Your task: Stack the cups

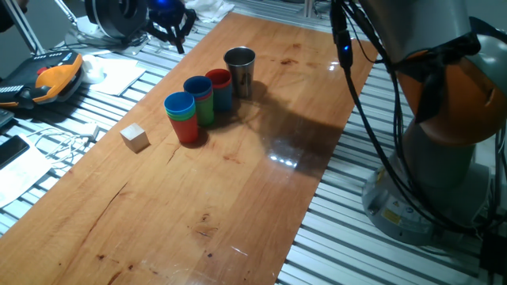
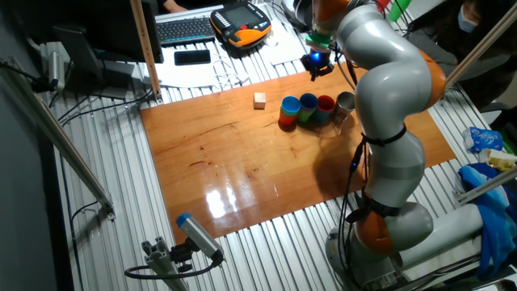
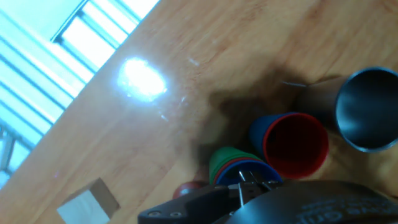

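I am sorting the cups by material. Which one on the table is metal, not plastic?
The steel cup, the shiny grey one at the end of the row next to the red-topped stack. The other cups are coloured plastic.

Hand view: steel cup (image 3: pixel 368 109) cut off by right frame edge; wooden cube (image 3: pixel 87 202) clipped at bottom left. Gripper (image 3: pixel 249 186) body blurred, covers the blue-rimmed stack (image 3: pixel 239 168) at bottom centre — jaw state unreadable. Other fixed view — arm is right beside steel cup.

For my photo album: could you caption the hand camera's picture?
Looking down past the gripper at a red-lined cup, a steel cup and a wooden cube.
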Controlling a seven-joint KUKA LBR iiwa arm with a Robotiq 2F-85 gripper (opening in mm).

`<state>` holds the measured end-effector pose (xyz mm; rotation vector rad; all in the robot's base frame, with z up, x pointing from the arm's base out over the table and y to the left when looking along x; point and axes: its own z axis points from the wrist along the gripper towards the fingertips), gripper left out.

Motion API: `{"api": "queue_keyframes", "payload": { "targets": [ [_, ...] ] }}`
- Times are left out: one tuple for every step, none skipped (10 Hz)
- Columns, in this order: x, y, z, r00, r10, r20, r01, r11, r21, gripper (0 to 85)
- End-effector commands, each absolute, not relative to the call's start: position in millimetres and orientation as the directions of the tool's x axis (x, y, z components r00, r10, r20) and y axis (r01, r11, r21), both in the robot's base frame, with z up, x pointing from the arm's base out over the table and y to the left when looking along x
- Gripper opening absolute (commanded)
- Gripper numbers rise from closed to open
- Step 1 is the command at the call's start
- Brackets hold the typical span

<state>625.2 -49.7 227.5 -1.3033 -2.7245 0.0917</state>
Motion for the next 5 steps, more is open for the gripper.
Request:
{"api": "queue_keyframes", "payload": {
  "targets": [
    [625.3,-50.3,227.8,-0.602,0.792,0.1,0.785,0.61,-0.111,0.0],
    [625.3,-50.3,227.8,-0.605,0.79,0.099,0.782,0.613,-0.111,17.0],
    [625.3,-50.3,227.8,-0.605,0.79,0.095,0.782,0.613,-0.111,34.0],
    [623.3,-55.0,222.9,-0.607,0.79,0.086,0.782,0.613,-0.111,34.0],
    [621.0,-59.4,217.9,-0.6,0.796,0.084,0.79,0.606,-0.099,34.0]
  ]
}}
